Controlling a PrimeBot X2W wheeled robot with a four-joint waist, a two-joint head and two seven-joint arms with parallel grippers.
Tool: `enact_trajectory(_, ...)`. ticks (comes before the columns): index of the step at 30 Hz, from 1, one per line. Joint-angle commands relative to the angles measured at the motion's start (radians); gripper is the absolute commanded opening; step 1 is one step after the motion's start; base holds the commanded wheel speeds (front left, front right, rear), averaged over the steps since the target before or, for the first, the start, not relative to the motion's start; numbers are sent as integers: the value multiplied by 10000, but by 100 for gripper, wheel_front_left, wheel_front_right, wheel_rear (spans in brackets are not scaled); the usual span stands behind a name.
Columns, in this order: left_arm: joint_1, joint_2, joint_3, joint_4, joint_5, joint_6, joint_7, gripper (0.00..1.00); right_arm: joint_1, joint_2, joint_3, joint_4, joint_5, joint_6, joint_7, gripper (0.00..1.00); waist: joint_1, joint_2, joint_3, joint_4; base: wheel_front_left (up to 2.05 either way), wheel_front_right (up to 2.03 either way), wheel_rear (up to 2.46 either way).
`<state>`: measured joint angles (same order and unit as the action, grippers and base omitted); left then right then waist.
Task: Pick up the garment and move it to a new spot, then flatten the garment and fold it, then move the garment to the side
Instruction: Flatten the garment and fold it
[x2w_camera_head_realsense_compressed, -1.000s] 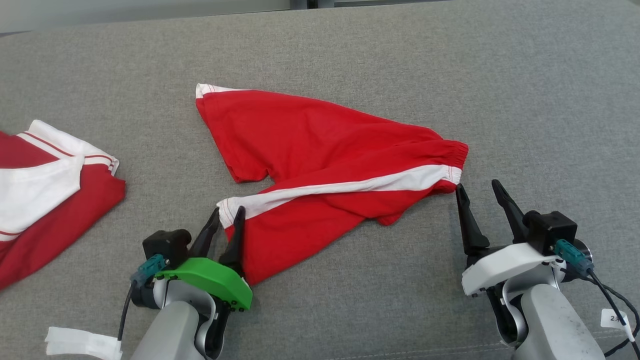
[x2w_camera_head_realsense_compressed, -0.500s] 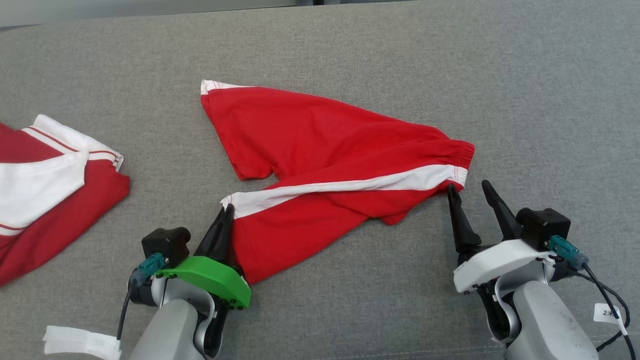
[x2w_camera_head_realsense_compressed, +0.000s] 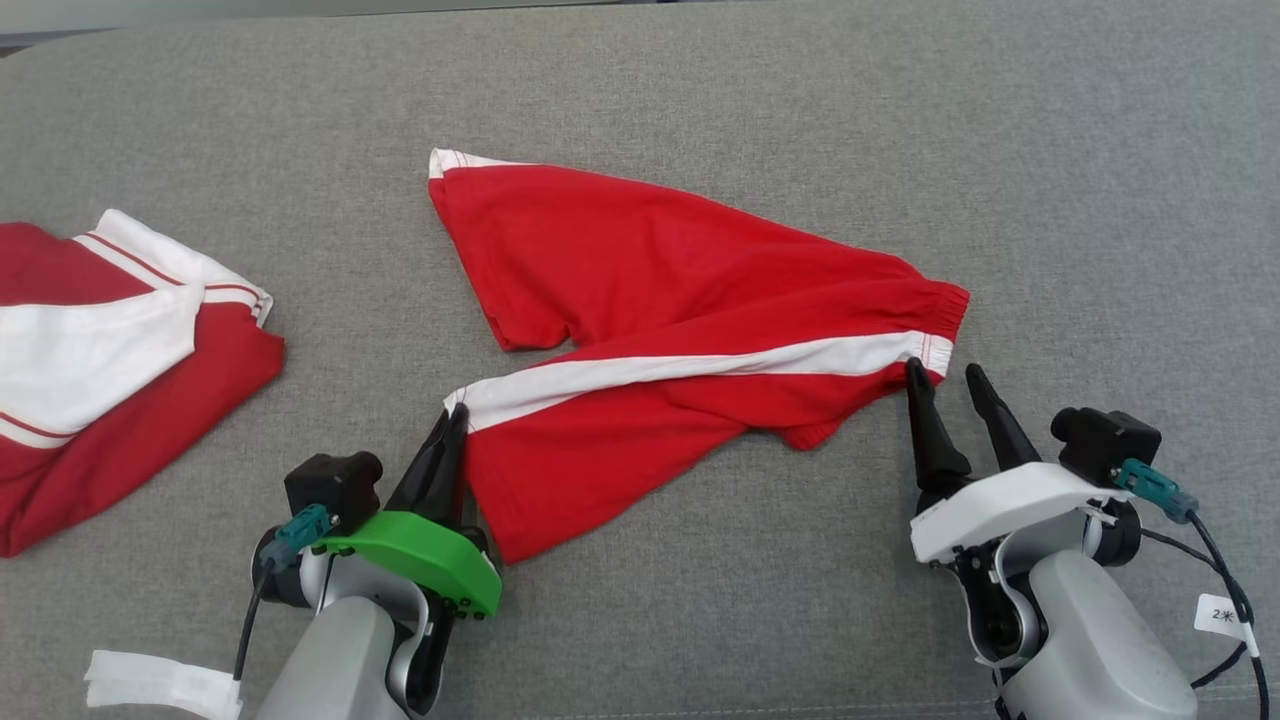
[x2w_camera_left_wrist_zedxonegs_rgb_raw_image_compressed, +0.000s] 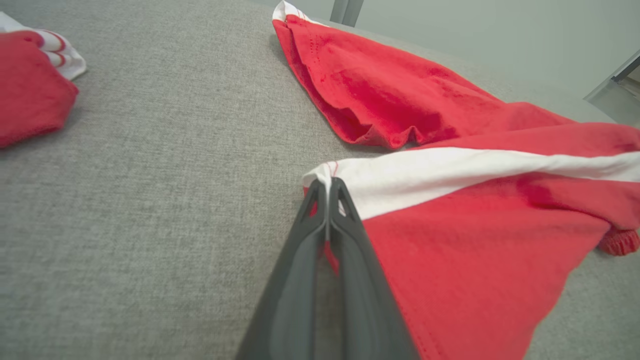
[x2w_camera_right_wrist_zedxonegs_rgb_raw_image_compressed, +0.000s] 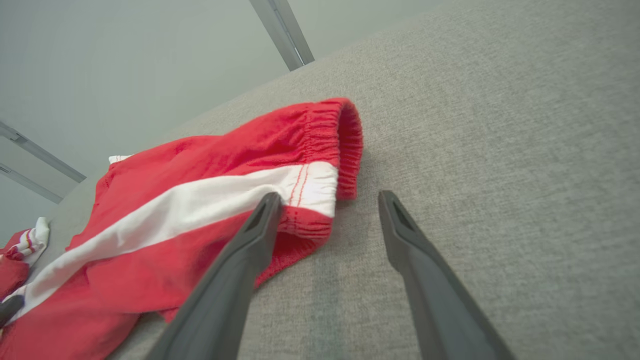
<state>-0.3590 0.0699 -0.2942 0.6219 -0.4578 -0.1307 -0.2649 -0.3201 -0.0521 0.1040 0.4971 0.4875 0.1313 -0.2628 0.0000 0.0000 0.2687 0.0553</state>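
Note:
The garment (x2w_camera_head_realsense_compressed: 680, 300) is a pair of red shorts with a white side stripe, lying rumpled on the grey surface; it also fills the right of the left wrist view (x2w_camera_left_wrist_zedxonegs_rgb_raw_image_compressed: 450, 210) and the left of the right wrist view (x2w_camera_right_wrist_zedxonegs_rgb_raw_image_compressed: 200, 200). My left gripper (x2w_camera_head_realsense_compressed: 452, 418) is shut on the near leg's hem corner, where the white stripe ends (x2w_camera_left_wrist_zedxonegs_rgb_raw_image_compressed: 327, 182). My right gripper (x2w_camera_head_realsense_compressed: 945, 375) stands open at the elastic waistband (x2w_camera_right_wrist_zedxonegs_rgb_raw_image_compressed: 345, 145). Its left finger (x2w_camera_right_wrist_zedxonegs_rgb_raw_image_compressed: 260, 225) lies over the waistband's edge, and its right finger (x2w_camera_right_wrist_zedxonegs_rgb_raw_image_compressed: 395, 220) is over the bare grey surface.
A second red and white garment (x2w_camera_head_realsense_compressed: 110, 350) lies folded at the far left, a corner of it in the left wrist view (x2w_camera_left_wrist_zedxonegs_rgb_raw_image_compressed: 30, 80). The grey cushion (x2w_camera_head_realsense_compressed: 1100, 200) stretches wide to the back and right. A white tag (x2w_camera_head_realsense_compressed: 160, 685) hangs by my left arm.
My left gripper has shut on the hem corner. My right gripper has slid forward until its left finger reaches the waistband. The camera has shifted, so the whole scene sits further right.

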Motion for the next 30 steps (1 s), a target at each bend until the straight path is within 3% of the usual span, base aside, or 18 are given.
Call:
enact_trajectory(1, 99, 2, 27, -33, 43, 6, 11, 0, -180, -79, 65, 58, 219, -11, -31, 91, 0, 0, 23, 51, 0, 0, 0)
enact_trajectory(3, 118, -8, 13, -35, 55, 8, 11, 0, -221, -121, 157, 87, 339, -11, -31, 91, 0, 0, 26, 84, 0, 0, 0)
enact_trajectory(5, 139, -15, 2, -30, 59, 8, 11, 0, -261, -147, 250, 109, 460, -11, -31, 78, 0, 0, 20, 111, 0, 0, 0)
enact_trajectory(6, 139, -15, 2, -30, 59, 8, 11, 0, -261, -147, 250, 109, 460, -11, -31, 78, 0, 0, 20, 111, 0, 0, 0)
enact_trajectory(8, 153, -22, 0, -20, 72, 6, 11, 0, -287, -159, 275, 86, 596, -11, -31, 55, 0, 0, 5, 131, 0, 0, 0)
enact_trajectory(17, 167, -1, 77, 4, 123, 8, 11, 0, -353, -232, 473, 112, 944, -11, -31, 0, 0, 0, -11, 125, 0, 0, 0)
enact_trajectory(30, 188, 131, 206, -594, 232, 8, 10, 0, -37, -239, 354, -655, 832, -11, -32, 0, 0, 0, -1071, 88, 0, 0, 0)
